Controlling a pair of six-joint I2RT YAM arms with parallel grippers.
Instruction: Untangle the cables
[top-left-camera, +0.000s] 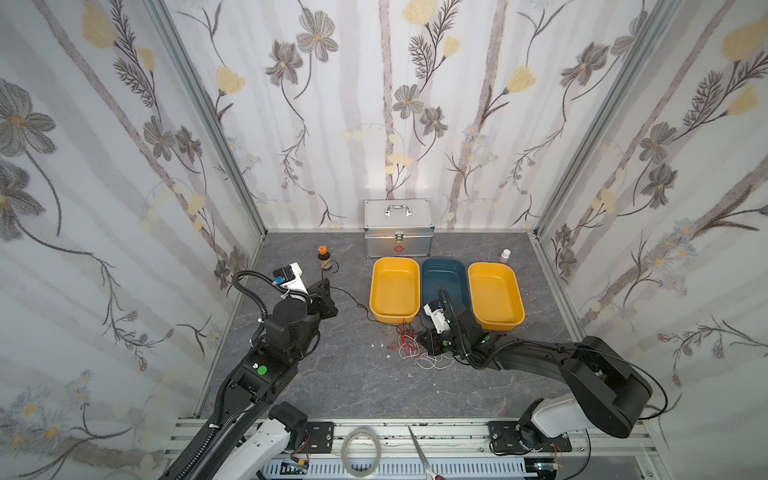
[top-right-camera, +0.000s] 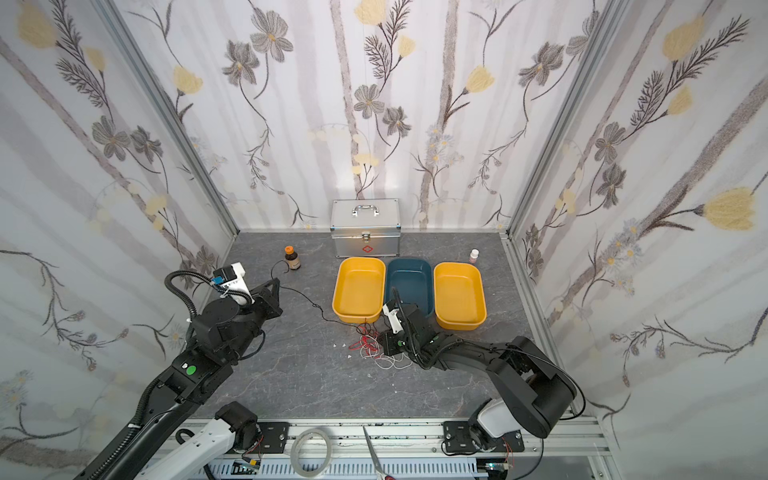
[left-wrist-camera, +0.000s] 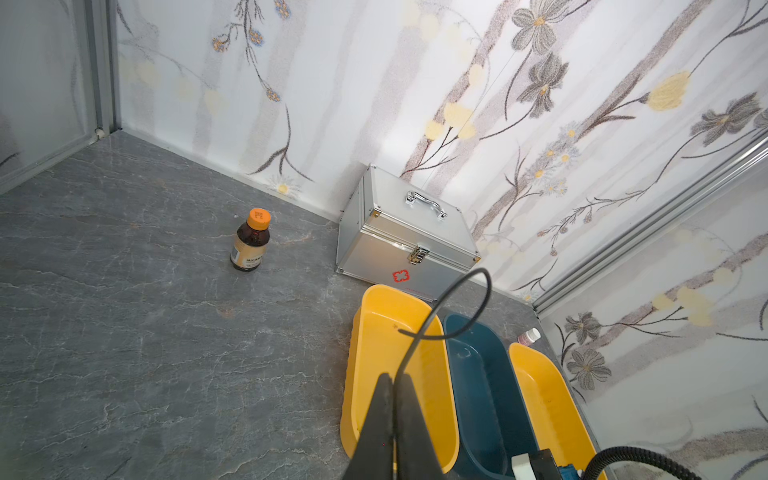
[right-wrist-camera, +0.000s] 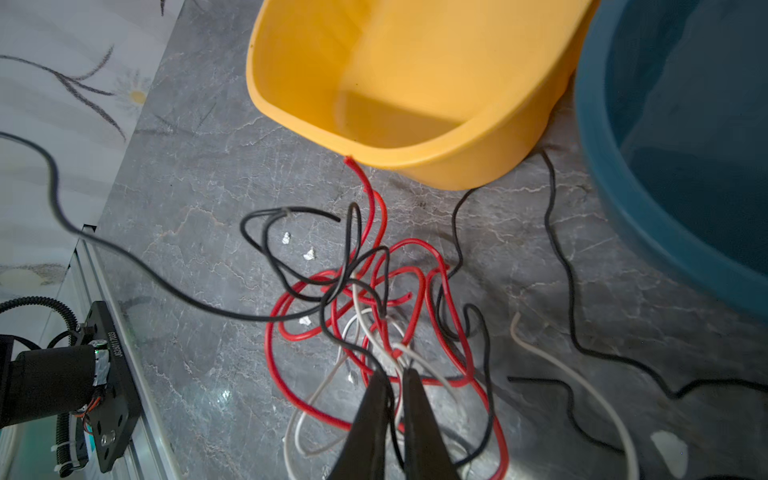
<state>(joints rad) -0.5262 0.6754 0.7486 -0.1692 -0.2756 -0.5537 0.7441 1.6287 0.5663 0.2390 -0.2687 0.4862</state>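
Note:
The cables lie as a red, white and black tangle (top-left-camera: 409, 345) (top-right-camera: 370, 345) on the grey floor, in front of the left yellow bin. My left gripper (left-wrist-camera: 395, 376) (top-left-camera: 327, 286) is shut on the black cable (left-wrist-camera: 432, 316), which runs slack (top-left-camera: 353, 297) across the floor into the tangle. My right gripper (right-wrist-camera: 395, 372) (top-left-camera: 424, 345) points down into the tangle with its jaws shut on the black cable. Black and white strands pass between the jaws. The red cable (right-wrist-camera: 376, 216) loops up to the bin's wall. A white cable (right-wrist-camera: 582, 382) trails off to the side.
A yellow bin (top-left-camera: 395, 291), a blue bin (top-left-camera: 442, 278) and another yellow bin (top-left-camera: 494, 295) stand in a row. A silver case (top-left-camera: 399, 226) is at the back wall, with a brown bottle (top-left-camera: 324, 257) and a small white bottle (top-left-camera: 505, 255). A tape ring (top-left-camera: 360, 451) and scissors (top-left-camera: 419, 449) lie on the front rail.

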